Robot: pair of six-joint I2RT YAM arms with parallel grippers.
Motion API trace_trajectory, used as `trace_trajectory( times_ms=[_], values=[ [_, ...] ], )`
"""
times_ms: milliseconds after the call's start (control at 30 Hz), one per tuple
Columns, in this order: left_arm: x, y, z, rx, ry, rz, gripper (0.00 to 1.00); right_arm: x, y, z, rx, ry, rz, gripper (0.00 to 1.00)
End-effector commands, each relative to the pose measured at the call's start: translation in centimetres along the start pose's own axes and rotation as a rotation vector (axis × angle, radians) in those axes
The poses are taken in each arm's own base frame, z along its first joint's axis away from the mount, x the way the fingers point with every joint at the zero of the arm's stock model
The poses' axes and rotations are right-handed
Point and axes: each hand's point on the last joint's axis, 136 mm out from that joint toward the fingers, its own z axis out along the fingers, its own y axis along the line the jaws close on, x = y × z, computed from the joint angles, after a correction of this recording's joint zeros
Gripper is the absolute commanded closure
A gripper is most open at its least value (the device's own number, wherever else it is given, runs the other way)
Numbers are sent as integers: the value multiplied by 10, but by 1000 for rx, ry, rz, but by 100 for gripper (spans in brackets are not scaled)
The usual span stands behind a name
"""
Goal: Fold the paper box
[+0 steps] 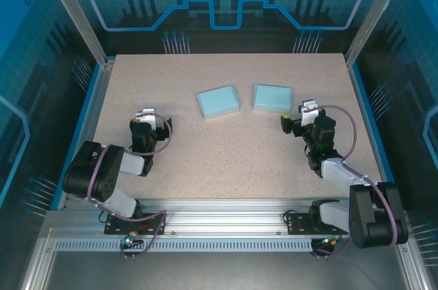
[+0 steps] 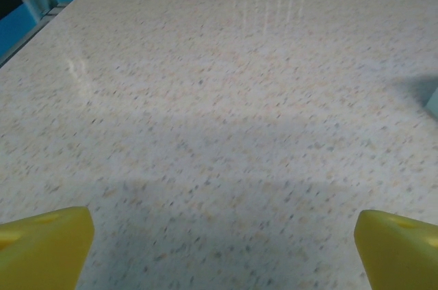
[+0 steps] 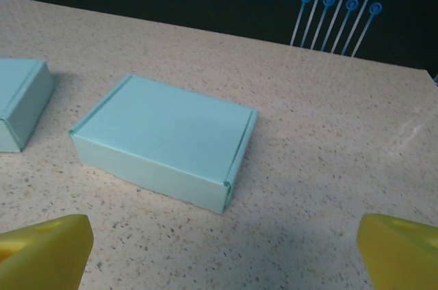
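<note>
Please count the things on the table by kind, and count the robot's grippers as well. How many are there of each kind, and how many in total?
Light blue paper boxes, closed: 2 (left box, right box)
Grippers, both open and holding nothing: 2 (left gripper, right gripper)
Total: 4

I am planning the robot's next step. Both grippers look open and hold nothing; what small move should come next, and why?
Probably ease the right gripper forward toward the right-hand light blue closed paper box: its jaws stand open and the box lies straight ahead, untouched, while the left gripper points at speckled tabletop.
</note>
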Motion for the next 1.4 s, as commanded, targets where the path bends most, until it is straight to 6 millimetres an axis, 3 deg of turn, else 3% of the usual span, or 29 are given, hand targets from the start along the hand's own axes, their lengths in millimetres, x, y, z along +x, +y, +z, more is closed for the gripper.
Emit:
trace_trajectory(
  times_ms=[0,167,433,667,833,1000,1067,1367],
  values=[
    [-18,-8,8,88,-19,-18,1,-18,7,0,-58,-67,-15,0],
    [-17,-3,12,135,16,-71,1,-13,8,-4,-66,-47,-22,0],
    [-17,-3,12,134,13,-70,1,13,14,-10,-78,-28,-4,0],
    [-17,-4,12,135,13,-70,1,14,25,8,-147,-22,-1,0],
    [-18,-4,12,135,11,-69,1,28,32,31,-177,31,-12,0],
    [-17,-3,12,135,14,-68,1,38,18,43,-121,73,44,0],
    [-17,-4,12,135,13,-68,1,41,3,46,-36,100,79,0],
    [-18,-4,12,136,12,-67,1,41,-4,45,48,97,68,0]
  ],
)
